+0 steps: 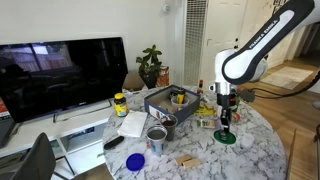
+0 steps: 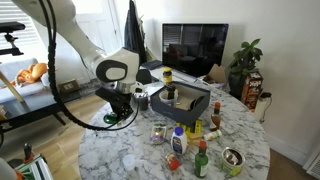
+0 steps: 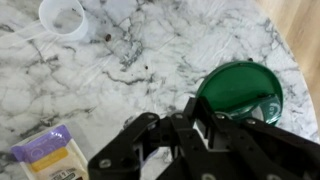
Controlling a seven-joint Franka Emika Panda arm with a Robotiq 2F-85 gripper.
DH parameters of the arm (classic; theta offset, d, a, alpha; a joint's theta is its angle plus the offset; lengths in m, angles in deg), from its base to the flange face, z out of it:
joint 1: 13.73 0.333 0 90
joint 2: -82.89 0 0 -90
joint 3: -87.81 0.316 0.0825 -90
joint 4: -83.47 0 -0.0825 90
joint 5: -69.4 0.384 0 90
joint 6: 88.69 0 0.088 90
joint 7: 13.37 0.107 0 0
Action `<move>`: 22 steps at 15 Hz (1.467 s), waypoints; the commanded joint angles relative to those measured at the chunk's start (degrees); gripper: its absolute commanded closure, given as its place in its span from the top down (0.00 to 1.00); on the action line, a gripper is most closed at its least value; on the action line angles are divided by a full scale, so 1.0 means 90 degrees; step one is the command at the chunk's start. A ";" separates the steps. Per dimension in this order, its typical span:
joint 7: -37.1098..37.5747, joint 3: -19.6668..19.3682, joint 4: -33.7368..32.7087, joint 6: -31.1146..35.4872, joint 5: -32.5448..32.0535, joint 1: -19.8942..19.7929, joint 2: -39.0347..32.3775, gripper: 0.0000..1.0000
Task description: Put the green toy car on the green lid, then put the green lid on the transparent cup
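Observation:
The green lid (image 3: 238,86) is held up above the marble table; it shows in both exterior views (image 1: 226,137) (image 2: 118,119). My gripper (image 3: 197,112) holds the lid's near edge, as both exterior views (image 1: 226,118) (image 2: 120,104) also show. Its fingers are drawn close together, and the thing at their tips is the green lid. No car lies on the visible part of the lid. The transparent cup (image 3: 62,16) stands apart at the top left of the wrist view.
A purple and yellow packet (image 3: 48,156) lies beside the gripper. A grey bin (image 1: 165,101) with items stands mid-table, with bottles (image 2: 178,142) and a blue lid (image 1: 135,160) around it. The table edge and wooden floor (image 3: 300,25) are close to the lid.

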 commanded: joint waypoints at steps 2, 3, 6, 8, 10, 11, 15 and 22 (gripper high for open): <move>0.0385 -0.0479 -0.1038 -0.0808 0.0234 0.0488 -0.0251 0.02; 0.0445 -0.0516 -0.1267 -0.0923 0.0254 0.0549 -0.0335 0.02; 0.0762 -0.0549 -0.1959 -0.1099 0.0314 0.0729 -0.0696 0.02; 0.0906 -0.0522 -0.2406 -0.1122 0.0401 0.0827 -0.1024 0.02; 0.1022 -0.0494 -0.2753 -0.1073 0.0441 0.0913 -0.1316 0.02; 0.1057 -0.0479 -0.2883 -0.1052 0.0469 0.0945 -0.1440 0.02; 0.0920 -0.0517 -0.2626 -0.0957 0.0360 0.0939 -0.1185 0.07; 0.1116 -0.0558 -0.2702 -0.0777 0.0371 0.0975 -0.1214 0.02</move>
